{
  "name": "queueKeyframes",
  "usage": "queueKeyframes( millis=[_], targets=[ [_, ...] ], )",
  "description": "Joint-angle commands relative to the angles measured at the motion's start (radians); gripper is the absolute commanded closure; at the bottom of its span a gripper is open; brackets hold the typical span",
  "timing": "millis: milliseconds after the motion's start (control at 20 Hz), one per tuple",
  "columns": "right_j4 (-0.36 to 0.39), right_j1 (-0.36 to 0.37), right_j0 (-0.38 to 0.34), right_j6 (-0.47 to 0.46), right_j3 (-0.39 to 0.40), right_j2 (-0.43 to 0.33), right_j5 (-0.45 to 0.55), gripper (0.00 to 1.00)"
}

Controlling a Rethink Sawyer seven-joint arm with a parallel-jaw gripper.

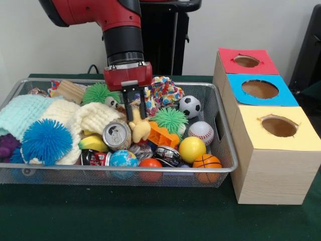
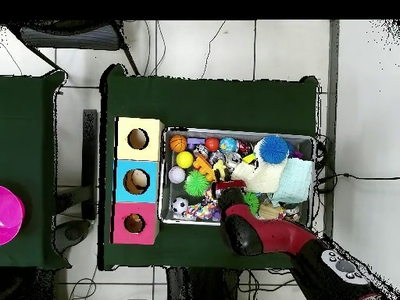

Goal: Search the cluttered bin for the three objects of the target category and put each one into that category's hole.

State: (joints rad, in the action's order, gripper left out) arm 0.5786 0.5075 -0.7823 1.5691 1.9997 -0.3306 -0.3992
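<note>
One gripper [image 1: 135, 114], fingers slightly apart above a yellow toy [image 1: 139, 128], hangs over one bin [image 1: 222, 133] holding several balls beside three boxes.

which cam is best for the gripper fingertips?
Front view. The gripper shows both dark fingers, slightly apart, reaching down to a yellow toy in the bin. In the overhead view they show only as small dark stubs.

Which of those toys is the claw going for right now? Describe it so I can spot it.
Look in the wire bin, just below the red claw. The black fingers straddle a pale yellow toy animal, between the drinks can and the orange plastic piece. It is the only soft, limbed figure there.
</note>
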Motion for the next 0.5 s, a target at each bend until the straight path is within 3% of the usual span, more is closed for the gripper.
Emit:
queueKeyframes(
  millis=[50, 500],
  targets=[
    [-0.014, -0.021, 0.036, 0.128, -0.133, 0.064, -0.074, 1.0],
    [-0.04, 0.034, 0.045, 0.162, -0.104, 0.066, -0.033, 1.0]
  ],
)
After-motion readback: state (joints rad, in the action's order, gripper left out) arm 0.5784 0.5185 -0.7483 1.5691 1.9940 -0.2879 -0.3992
